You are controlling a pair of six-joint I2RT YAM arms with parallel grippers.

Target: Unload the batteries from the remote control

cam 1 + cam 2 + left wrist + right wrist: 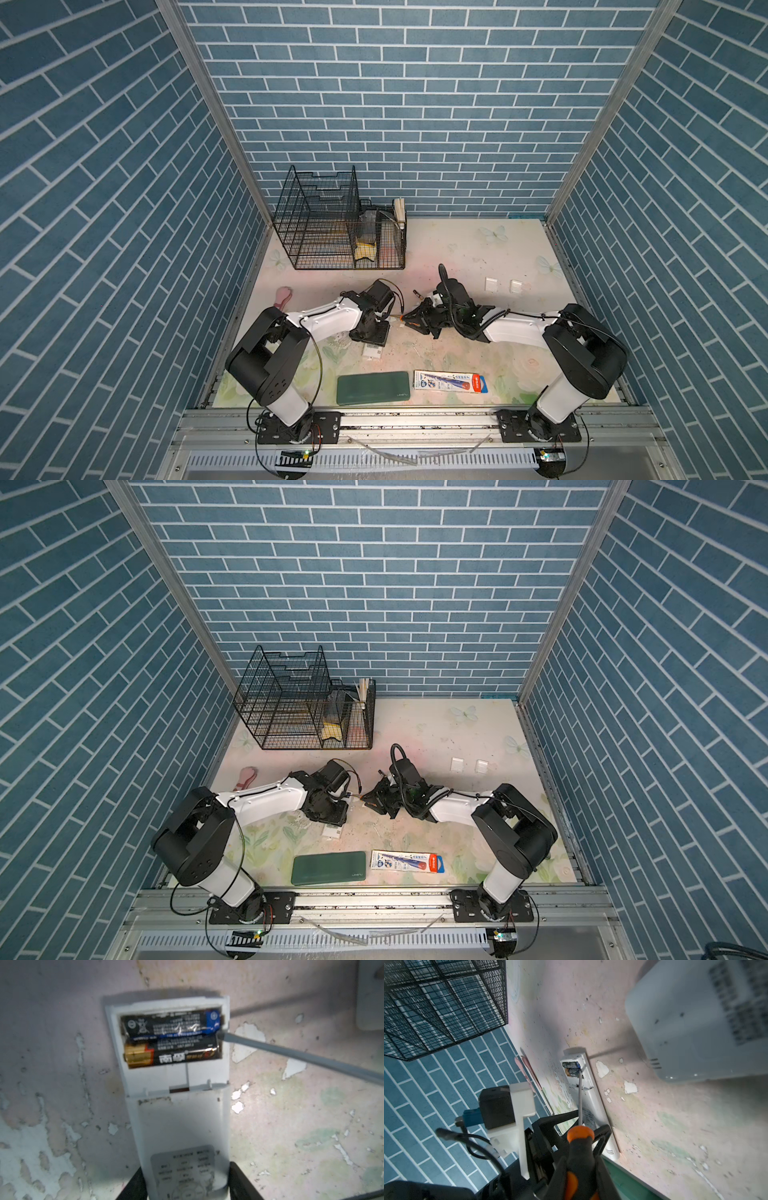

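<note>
A: Where do the grippers stand?

B: The right gripper [578, 1142] is clenched on the black-and-orange handle of the screwdriver [579, 1095], and the shaft reaches out toward the remote. The left gripper [187, 1184] grasps the remote control [178, 1118] by its button end, one finger on each side. The remote lies flat on the surface [291, 1115].

A: And the batteries [572, 1068]?

B: I can see two, both seated side by side in the open compartment [114, 1028]. The blue-ended battery [166, 1024] is the farther from the left gripper and the gold-ended battery [172, 1053] the nearer. The screwdriver tip sits at the blue end, in the corner between that cell and the compartment wall.

A: What could go wrong from here?

B: I see three risks. The tip bears on a rounded end, so a shallow lever angle could make it skate off and gouge the wrap, which already looks scuffed. The remote is held far from the compartment, so prying sideways might swing it in the grip. And if the cell pops free suddenly, it could jump out and roll away across the surface.
</note>
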